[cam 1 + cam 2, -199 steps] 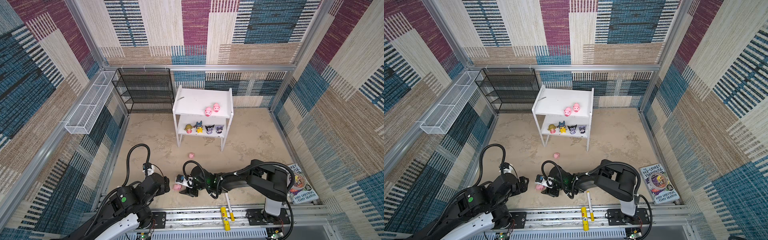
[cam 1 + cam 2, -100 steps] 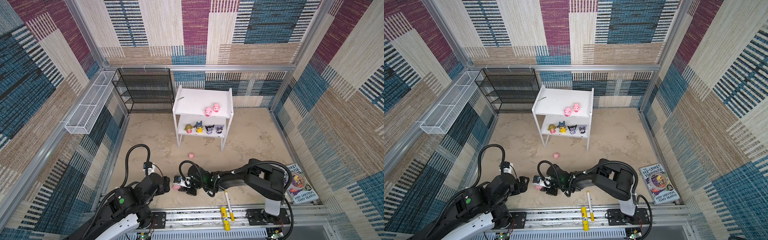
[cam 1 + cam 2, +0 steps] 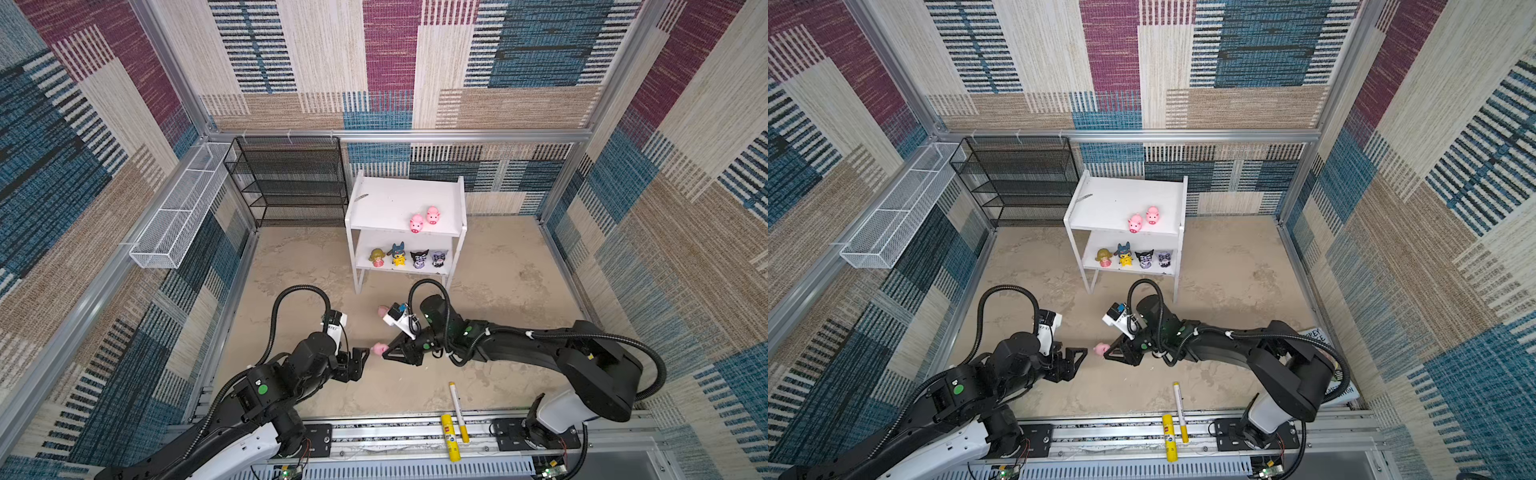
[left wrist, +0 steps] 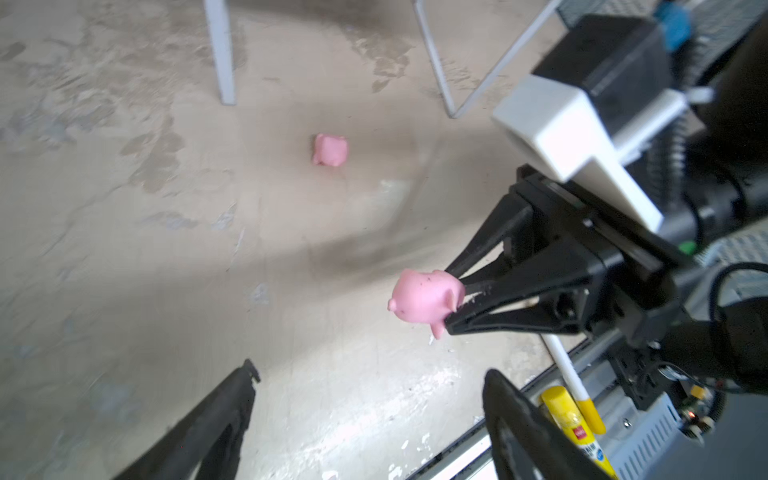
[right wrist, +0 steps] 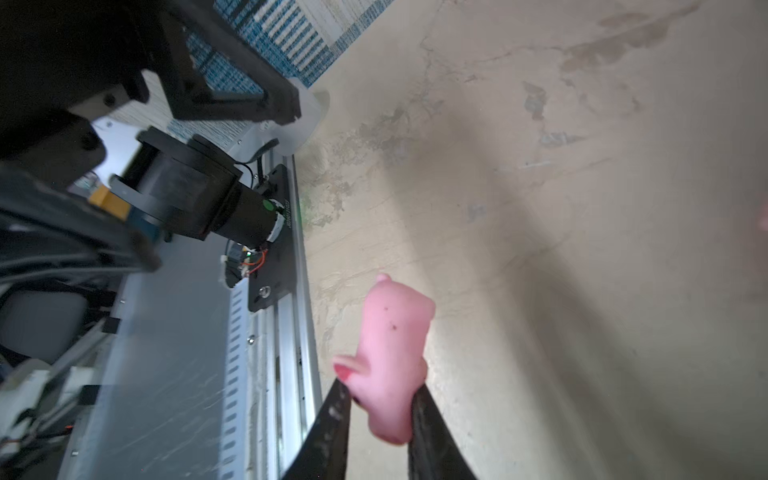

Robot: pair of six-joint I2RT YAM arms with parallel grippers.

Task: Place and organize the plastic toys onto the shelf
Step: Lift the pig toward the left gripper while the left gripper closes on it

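Observation:
My right gripper [image 3: 385, 351] is shut on a pink pig [image 3: 379, 348], held just above the floor; the right wrist view shows the pig [image 5: 395, 353] pinched between both fingers. My left gripper [image 3: 362, 363] stands open and empty just left of it, and its wrist view shows that pig [image 4: 424, 301] ahead. A second pink pig [image 4: 329, 149] lies on the floor before the shelf legs. The white shelf [image 3: 395, 199] carries two pigs [image 3: 417, 223] on top. Its lower tier holds a blond doll [image 3: 377, 257], a yellow hooded figure [image 3: 398, 254] and two black-and-purple figures [image 3: 419, 258].
A black mesh rack [image 3: 291, 183] stands left of the shelf, and a white wire basket [image 3: 178, 212] hangs on the left wall. A yellow tube [image 3: 451, 436] and a yellow-capped marker [image 3: 457, 407] lie by the front rail. A book [image 3: 1343, 390] lies at the right.
The right gripper has shut on the pink pig and carried it up off the floor. The left arm has moved to the right and slightly up.

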